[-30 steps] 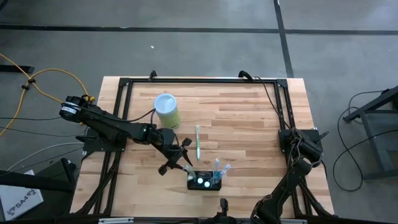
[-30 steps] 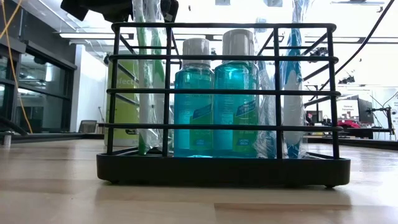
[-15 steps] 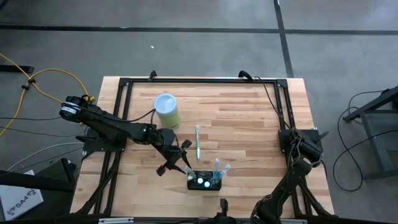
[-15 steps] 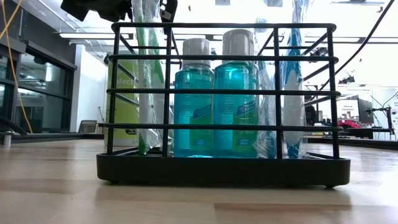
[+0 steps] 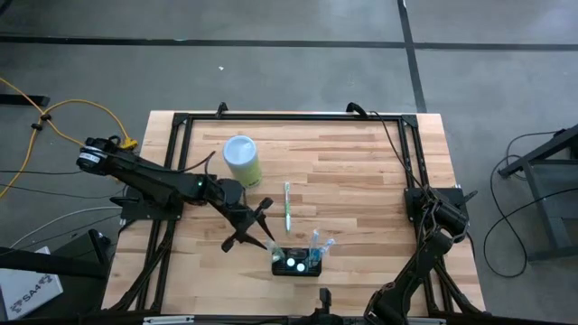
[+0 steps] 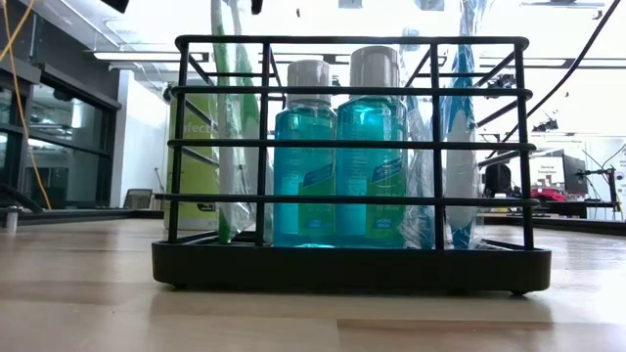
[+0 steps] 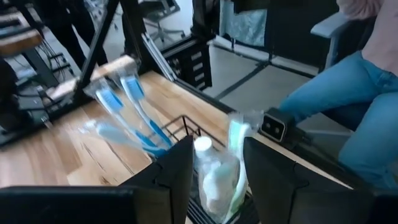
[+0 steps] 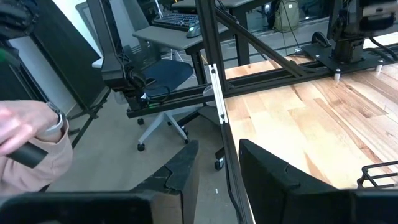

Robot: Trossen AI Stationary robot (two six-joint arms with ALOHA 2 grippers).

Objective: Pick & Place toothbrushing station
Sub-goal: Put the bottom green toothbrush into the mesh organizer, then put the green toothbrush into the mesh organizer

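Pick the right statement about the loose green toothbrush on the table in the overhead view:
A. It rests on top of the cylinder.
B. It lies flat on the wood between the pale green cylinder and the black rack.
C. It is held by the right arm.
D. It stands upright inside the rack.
B: the green toothbrush lies flat on the bare wood, apart from both the pale green cylinder and the black rack, with no fingers on it.

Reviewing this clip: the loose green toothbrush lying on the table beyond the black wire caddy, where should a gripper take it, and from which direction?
Probably at mid-handle, from straight above. The green toothbrush lies flat on the table, long and thin, pointing away from the caddy, so fingers should close across its narrow width. Bare wood on both sides leaves room. The left gripper hovers open just beside it, nearer the caddy.
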